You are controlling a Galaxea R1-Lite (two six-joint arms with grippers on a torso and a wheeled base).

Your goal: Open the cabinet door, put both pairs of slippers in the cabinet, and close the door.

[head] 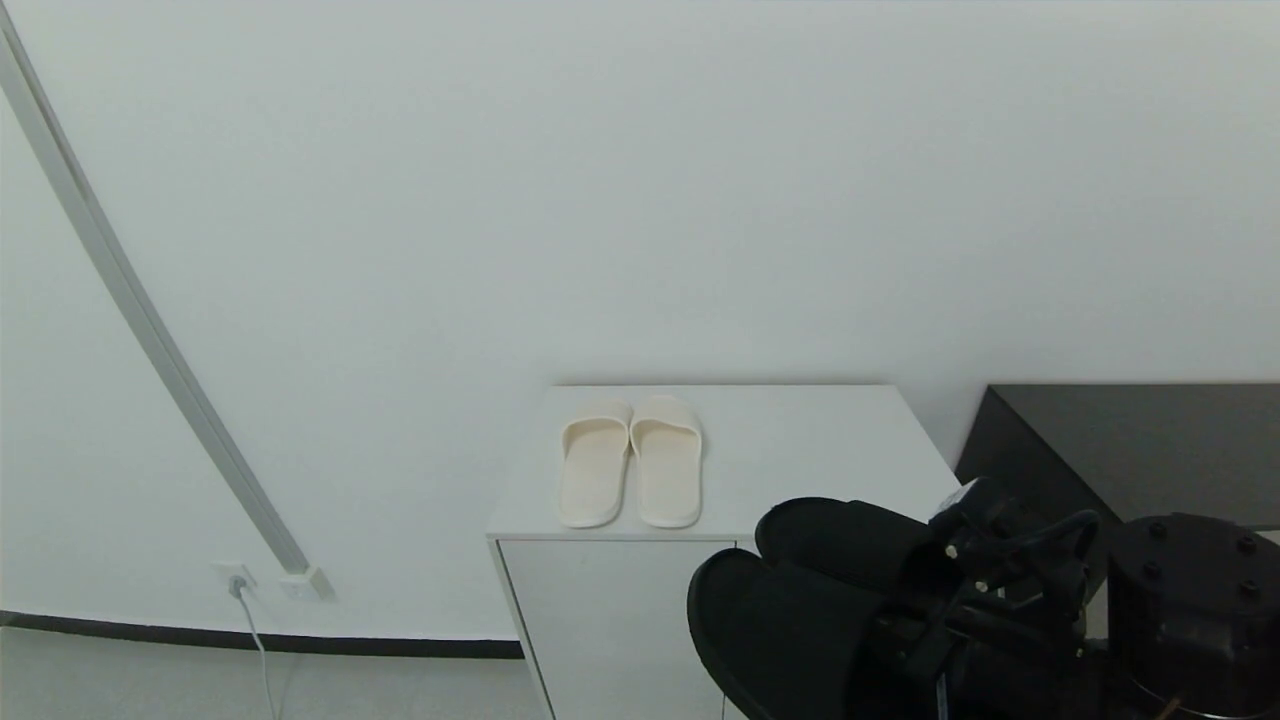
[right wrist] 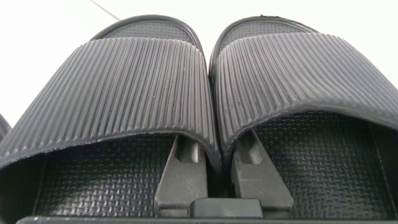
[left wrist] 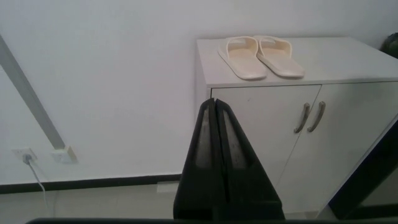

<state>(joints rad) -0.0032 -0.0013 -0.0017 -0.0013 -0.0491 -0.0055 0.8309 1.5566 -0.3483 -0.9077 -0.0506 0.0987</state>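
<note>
right gripper (right wrist: pixel 216 171) is clamped on the black slippers (head: pixel 830 590): one finger (right wrist: pixel 180 180) under each strap, squeezing the two inner side walls together, so the pair is carried side by side with toes pointing away from the arm

pair is up in the air off the front right corner of the white cabinet (head: pixel 800 440); can't tell if it touches the cabinet

left gripper (left wrist: pixel 214 155): jaws pressed flat against each other, nothing between them, facing the cabinet front and apart from it

cream slippers (head: pixel 630 465) sit on the cabinet top, left half, side by side and touching, toes toward the wall

both doors (left wrist: pixel 267 130) are closed; two vertical bar handles (left wrist: pixel 301 118) sit next to each other at the middle seam

also around: wall socket (head: pixel 235 577) with a cable plugged in, low on the wall left of the cabinet; grey conduit (head: pixel 150 330) slanting down the wall to it; black table (head: pixel 1130 440) just right of the cabinet
</note>
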